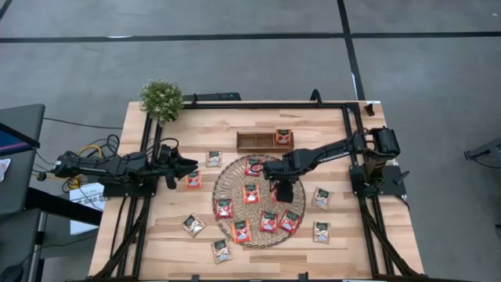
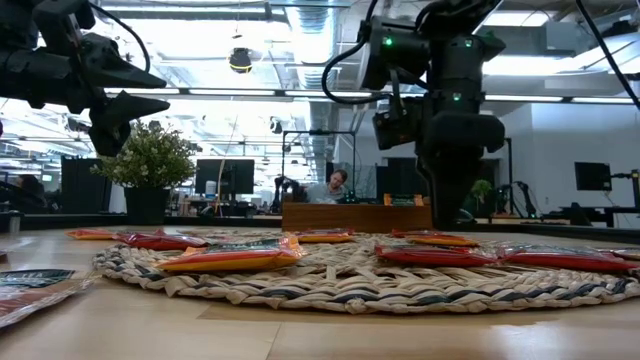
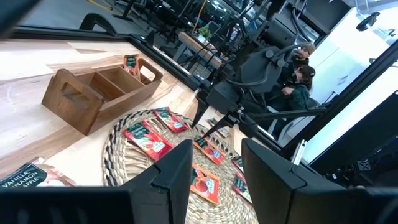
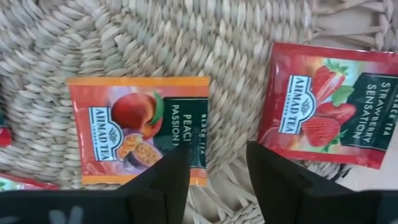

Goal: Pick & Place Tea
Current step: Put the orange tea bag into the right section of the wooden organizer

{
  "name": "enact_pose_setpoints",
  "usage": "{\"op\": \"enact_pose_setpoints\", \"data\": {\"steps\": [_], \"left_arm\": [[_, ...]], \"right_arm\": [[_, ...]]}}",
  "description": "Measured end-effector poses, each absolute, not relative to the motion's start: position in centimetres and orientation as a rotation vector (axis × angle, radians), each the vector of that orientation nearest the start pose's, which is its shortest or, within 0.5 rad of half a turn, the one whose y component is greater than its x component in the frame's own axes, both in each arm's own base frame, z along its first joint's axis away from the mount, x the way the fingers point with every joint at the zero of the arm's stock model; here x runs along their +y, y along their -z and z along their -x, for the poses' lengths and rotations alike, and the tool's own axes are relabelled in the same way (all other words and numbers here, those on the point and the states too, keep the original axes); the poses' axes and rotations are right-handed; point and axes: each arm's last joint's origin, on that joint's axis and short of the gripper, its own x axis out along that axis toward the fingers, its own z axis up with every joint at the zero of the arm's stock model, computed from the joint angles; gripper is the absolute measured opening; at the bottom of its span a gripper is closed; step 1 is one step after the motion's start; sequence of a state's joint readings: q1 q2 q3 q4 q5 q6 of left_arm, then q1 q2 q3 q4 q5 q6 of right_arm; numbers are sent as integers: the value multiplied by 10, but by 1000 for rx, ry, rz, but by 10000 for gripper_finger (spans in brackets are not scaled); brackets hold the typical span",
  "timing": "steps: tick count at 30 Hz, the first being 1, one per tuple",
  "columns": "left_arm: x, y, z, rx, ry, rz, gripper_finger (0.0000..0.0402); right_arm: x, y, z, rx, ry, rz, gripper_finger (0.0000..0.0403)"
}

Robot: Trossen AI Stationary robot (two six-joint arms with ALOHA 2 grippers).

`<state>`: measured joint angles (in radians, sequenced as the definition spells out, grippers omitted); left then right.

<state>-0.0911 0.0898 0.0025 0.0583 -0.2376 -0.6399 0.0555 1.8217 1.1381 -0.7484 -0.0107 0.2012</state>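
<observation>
Many thin, slippery tea sachets [image 4: 138,130] lie flat. Our right gripper [image 4: 217,177] hovers open and empty; we'd pinch an edge.

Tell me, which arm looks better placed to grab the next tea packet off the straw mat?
Probably the right: its gripper hangs open over the mat, right above a peach sachet. The left gripper waits off the mat's edge.

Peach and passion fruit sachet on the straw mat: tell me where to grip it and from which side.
Take the peach sachet by its edge nearest the right claw, coming straight down from above. It lies flat on the woven mat, so only an edge can be pinched; the strawberry sachet lies apart, leaving room.
</observation>
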Motion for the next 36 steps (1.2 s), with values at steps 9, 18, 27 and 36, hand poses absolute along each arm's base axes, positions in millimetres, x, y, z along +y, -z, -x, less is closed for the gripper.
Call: {"op": "enact_pose_setpoints", "data": {"steps": [9,18,27,36], "left_arm": [[-3,-163,-102,-12,-141,608,131],[-3,-163,-102,-12,-140,608,131],[-3,-163,-102,-12,-141,608,131],[-3,-163,-102,-12,-141,605,131]], "right_arm": [[24,-152,-324,1433,61,-139,140],[23,-152,-325,1426,70,-142,140],[23,-152,-325,1426,65,-137,140],[23,-140,-317,1426,81,-190,137]]}}
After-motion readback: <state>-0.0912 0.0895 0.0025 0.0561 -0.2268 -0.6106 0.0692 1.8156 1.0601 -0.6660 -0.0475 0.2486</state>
